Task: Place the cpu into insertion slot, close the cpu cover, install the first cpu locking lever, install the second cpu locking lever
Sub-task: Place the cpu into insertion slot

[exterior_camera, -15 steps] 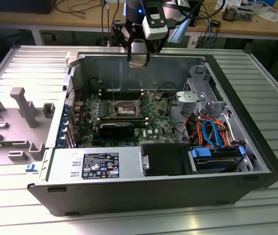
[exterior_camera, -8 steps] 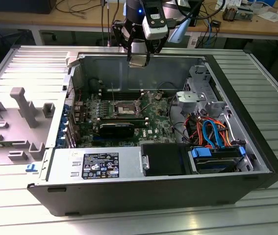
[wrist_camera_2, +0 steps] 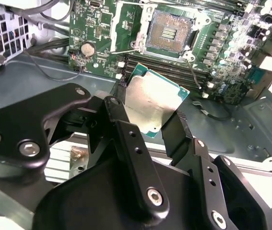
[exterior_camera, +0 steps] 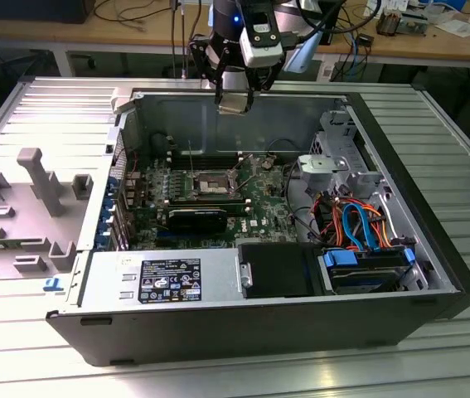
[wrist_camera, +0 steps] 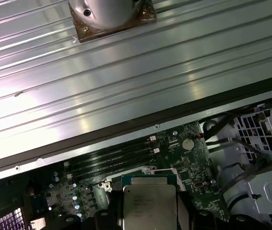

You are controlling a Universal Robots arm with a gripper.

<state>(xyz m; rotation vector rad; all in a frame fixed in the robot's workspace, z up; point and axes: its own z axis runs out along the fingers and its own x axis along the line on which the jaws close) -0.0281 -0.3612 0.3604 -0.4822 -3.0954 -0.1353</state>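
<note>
My gripper (exterior_camera: 234,98) hangs above the back wall of the open computer case, shut on the cpu (exterior_camera: 233,104). In the second wrist view the cpu (wrist_camera_2: 152,108), a flat square with a silvery top and a green edge, sits tilted between the two black fingers (wrist_camera_2: 117,117). It also appears low in the first wrist view, where the cpu (wrist_camera: 150,203) lies over the green board. The insertion slot (wrist_camera_2: 169,31) lies open and bare on the motherboard, well apart from the chip. The cpu cover (wrist_camera_2: 115,28) stands swung up beside the insertion slot (exterior_camera: 210,184).
The case holds a black graphics card (exterior_camera: 197,218), a power supply (exterior_camera: 185,278), a drive cage (exterior_camera: 342,157) and orange and blue cables (exterior_camera: 359,224). Long memory slots (wrist_camera_2: 174,67) run beside the socket. A grey fixture tray (exterior_camera: 27,207) lies at the exterior view's left.
</note>
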